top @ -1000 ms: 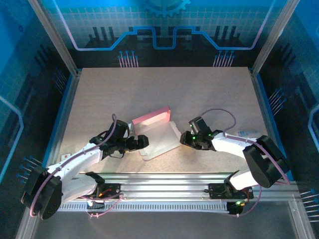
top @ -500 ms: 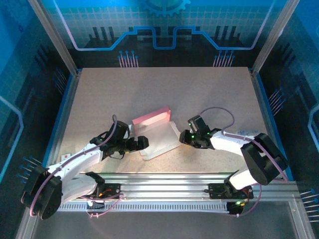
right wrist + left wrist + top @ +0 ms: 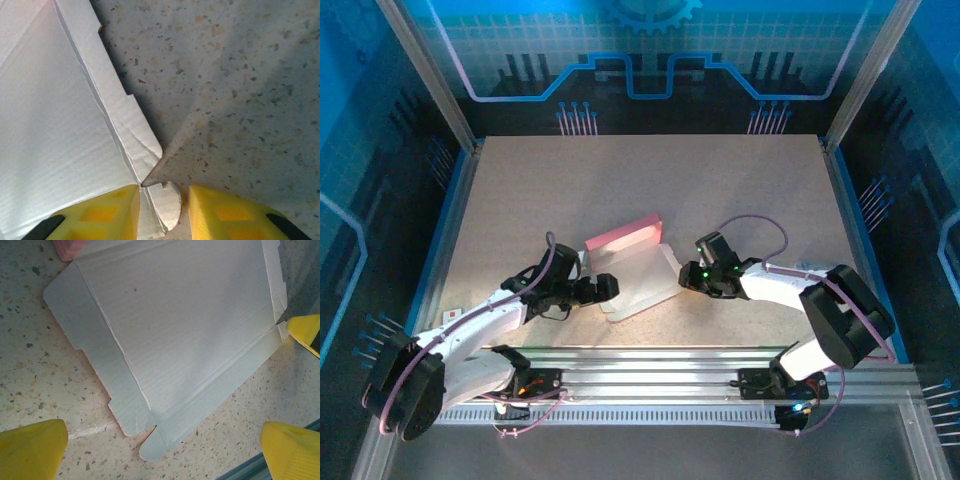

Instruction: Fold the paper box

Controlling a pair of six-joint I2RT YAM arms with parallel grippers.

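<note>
**While the paper box [image 3: 635,275] lies half unfolded, the left pincer [image 3: 605,287] and right pincer [image 3: 686,281] flank it**

Although one pink panel [image 3: 623,236] stands up along its far edge, the rest of the box lies flat on the middle of the speckled table [image 3: 520,200]. Its pale inner side faces up, with creases and flaps showing.

The left pincer sits at the sheet's near-left edge, released. In the left wrist view its yellow fingertips [image 3: 30,450] stand wide apart, with the notched corner flap ahead of them.

The right pincer is at the sheet's right edge. In the right wrist view its jaws stand partly apart, straddling a small rounded tab [image 3: 167,202] at the box's corner. One finger overlaps the pale sheet. A sliver of table shows between the tab and the other finger, so nothing is clamped.
</note>
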